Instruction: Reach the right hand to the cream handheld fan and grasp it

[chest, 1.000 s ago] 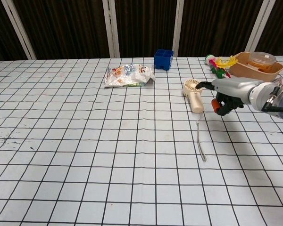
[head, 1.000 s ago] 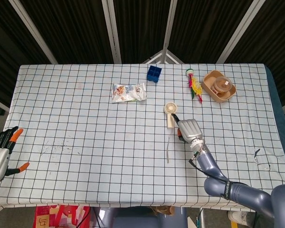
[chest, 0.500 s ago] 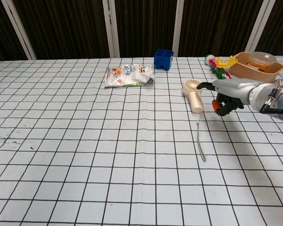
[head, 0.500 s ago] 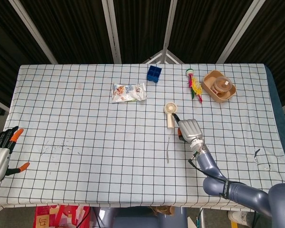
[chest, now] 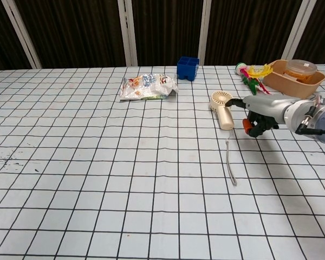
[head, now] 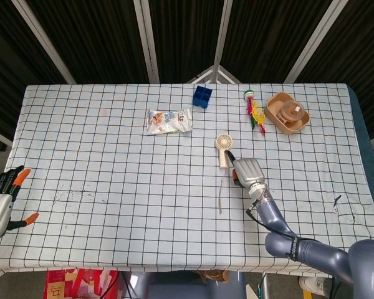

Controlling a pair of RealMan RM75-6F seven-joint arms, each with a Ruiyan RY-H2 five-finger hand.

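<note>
The cream handheld fan (head: pixel 223 149) (chest: pixel 222 110) lies flat on the checked tablecloth, round head away from me, its wrist strap (head: pixel 220 195) (chest: pixel 231 161) trailing toward me. My right hand (head: pixel 247 171) (chest: pixel 263 111) is just right of the fan's handle, fingers apart and curved, holding nothing. Its index fingertip reaches the handle. My left hand (head: pixel 1 200) hovers at the table's near left edge, fingers spread, seen only in the head view.
A snack packet (head: pixel 169 121) (chest: pixel 147 86) lies left of the fan. A blue box (head: pixel 202 96) (chest: pixel 188 67) stands behind it. A colourful toy (head: pixel 255 110) (chest: pixel 252 74) and a tan tray (head: pixel 288 113) (chest: pixel 291 75) holding a tub sit at the far right.
My right hand has sunk slightly toward the cloth and stayed beside the fan's handle. The fan and my left hand have not moved.
</note>
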